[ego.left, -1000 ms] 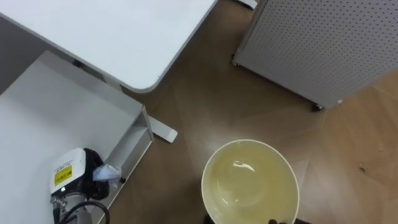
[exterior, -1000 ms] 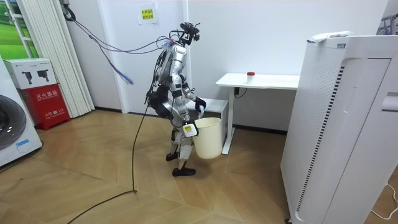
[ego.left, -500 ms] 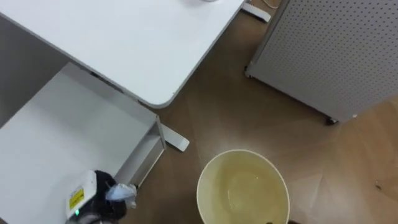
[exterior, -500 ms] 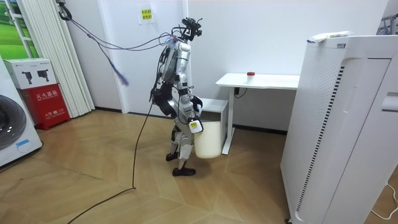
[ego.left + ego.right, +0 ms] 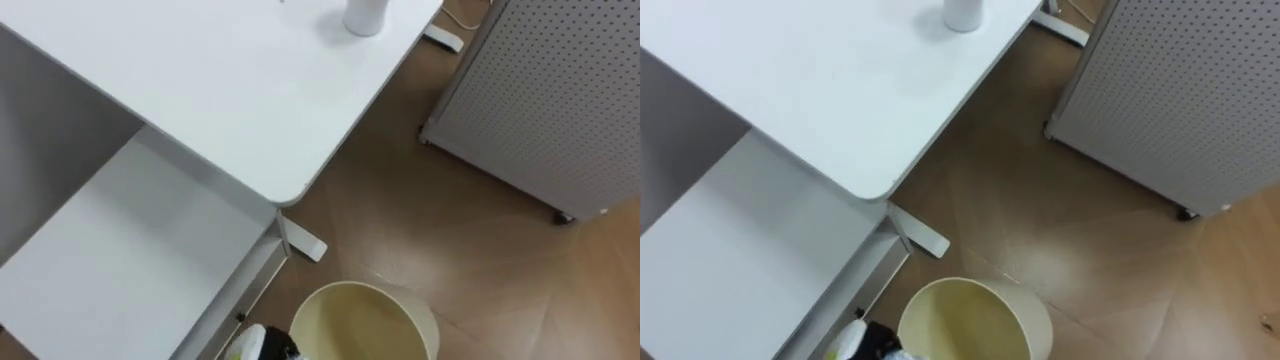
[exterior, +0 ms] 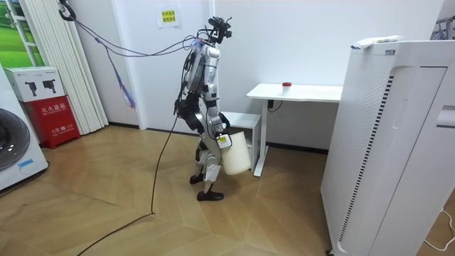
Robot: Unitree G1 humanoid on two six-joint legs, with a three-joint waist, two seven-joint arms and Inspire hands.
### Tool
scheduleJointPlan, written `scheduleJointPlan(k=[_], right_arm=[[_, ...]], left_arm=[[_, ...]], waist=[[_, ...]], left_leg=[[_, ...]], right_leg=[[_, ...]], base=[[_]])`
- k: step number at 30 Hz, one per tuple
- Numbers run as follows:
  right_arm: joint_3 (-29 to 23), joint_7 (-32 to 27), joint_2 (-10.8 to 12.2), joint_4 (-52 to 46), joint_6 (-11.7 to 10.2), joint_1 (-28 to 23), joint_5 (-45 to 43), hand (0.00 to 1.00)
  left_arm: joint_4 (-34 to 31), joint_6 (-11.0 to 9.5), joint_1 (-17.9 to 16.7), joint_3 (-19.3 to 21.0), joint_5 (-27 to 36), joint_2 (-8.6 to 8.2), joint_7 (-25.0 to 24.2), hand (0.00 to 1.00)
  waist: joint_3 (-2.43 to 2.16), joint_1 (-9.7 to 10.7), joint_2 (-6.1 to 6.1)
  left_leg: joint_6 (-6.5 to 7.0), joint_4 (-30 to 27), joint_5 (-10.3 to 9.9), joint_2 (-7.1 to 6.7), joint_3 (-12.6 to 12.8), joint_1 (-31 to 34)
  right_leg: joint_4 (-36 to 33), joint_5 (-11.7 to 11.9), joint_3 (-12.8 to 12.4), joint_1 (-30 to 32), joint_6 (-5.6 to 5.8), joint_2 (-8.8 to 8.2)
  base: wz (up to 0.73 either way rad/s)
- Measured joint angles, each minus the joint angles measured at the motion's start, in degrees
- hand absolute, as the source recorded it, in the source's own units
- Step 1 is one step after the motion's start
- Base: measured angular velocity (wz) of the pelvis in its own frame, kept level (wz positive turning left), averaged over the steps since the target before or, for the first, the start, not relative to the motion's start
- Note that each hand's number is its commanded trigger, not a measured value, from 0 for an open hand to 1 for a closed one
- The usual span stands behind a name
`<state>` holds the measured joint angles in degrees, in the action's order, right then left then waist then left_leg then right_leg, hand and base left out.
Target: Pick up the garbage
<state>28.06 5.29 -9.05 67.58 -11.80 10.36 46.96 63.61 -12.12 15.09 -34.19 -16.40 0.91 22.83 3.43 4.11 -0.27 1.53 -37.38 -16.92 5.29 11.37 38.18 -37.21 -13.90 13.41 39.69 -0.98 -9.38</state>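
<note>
**Cream bin held beside the white desk**

Stands upright left of centre in the room view, on a brown wooden floor, close beside a white rectangular desk. Holds a pale cream round plastic bin at hip height. In the eye views, bin at lower centre, mouth up, over the floor just off the desk's rounded corner.

At the bottom edge, just beside the bin's left rim, a sliver of the left hand, dark, with a yellow label. Shut; cannot tell whether clamped on anything.

At top centre, a small white cylinder, upright on the desk top, well apart from the bin. At lower left under the desk, a low white shelf. At upper right, a pale grey perforated panel on castors.
</note>
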Motion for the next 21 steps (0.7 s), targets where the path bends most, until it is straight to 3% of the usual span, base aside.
scheduleJointPlan(k=[3,4,5,6,17,21], right_arm=[[-0.07,0.00,0.17,0.08,0.21,-0.29,-0.82,1.00],[-0.07,0.03,0.21,0.24,0.30,-0.44,-1.06,1.00],[-0.04,0.14,0.22,0.51,0.32,-0.45,-1.31,1.00],[0.00,0.38,0.24,0.63,0.32,-0.55,-1.57,1.00],[0.78,0.87,0.21,0.31,-0.85,-1.01,-1.76,1.00],[0.79,0.90,0.28,0.42,-1.09,-0.98,-1.79,1.00]], left_arm=[[-1.87,0.01,-1.05,-1.14,-0.03,-0.25,-2.09,1.00],[-2.16,0.01,-1.33,-1.50,-0.04,-0.47,-2.62,0.88],[-2.24,0.02,-1.44,-1.83,-0.09,-0.64,-3.34,0.25],[-2.53,0.02,-1.63,-2.25,-0.05,-0.65,-3.81,0.00],[-3.36,0.01,-1.99,-4.30,-0.90,-0.78,-5.98,0.00],[-4.46,0.01,-2.26,-4.31,-4.81,-0.76,-5.69,0.00]], waist=[[-0.46,0.36,0.11],[-0.78,0.34,0.09],[-0.85,0.34,0.18],[-1.06,0.50,0.20],[-1.10,0.69,0.19],[-1.09,0.85,0.19]], left_leg=[[0.21,1.10,0.42,-0.06,0.67,-1.40],[0.31,1.63,0.61,-0.13,1.06,-2.04],[0.32,1.76,0.70,-0.15,1.11,-2.68],[0.31,1.77,0.70,-0.16,1.12,-2.93],[0.33,1.77,1.01,-0.09,1.19,-3.01],[0.33,2.00,1.01,-0.15,1.20,-3.00]], right_leg=[[0.40,0.32,-0.54,-0.91,0.21,-0.02],[0.55,0.56,-0.68,-1.21,0.25,-0.05],[0.67,0.70,-0.78,-1.71,0.23,-0.04],[0.63,0.71,-0.84,-1.97,0.23,-0.01],[0.66,1.03,-1.55,-1.98,0.17,0.58],[0.81,1.03,-1.46,-1.96,0.19,0.53]], base=[[-0.06],[-0.09],[-0.08],[0.00],[0.00],[0.00]])
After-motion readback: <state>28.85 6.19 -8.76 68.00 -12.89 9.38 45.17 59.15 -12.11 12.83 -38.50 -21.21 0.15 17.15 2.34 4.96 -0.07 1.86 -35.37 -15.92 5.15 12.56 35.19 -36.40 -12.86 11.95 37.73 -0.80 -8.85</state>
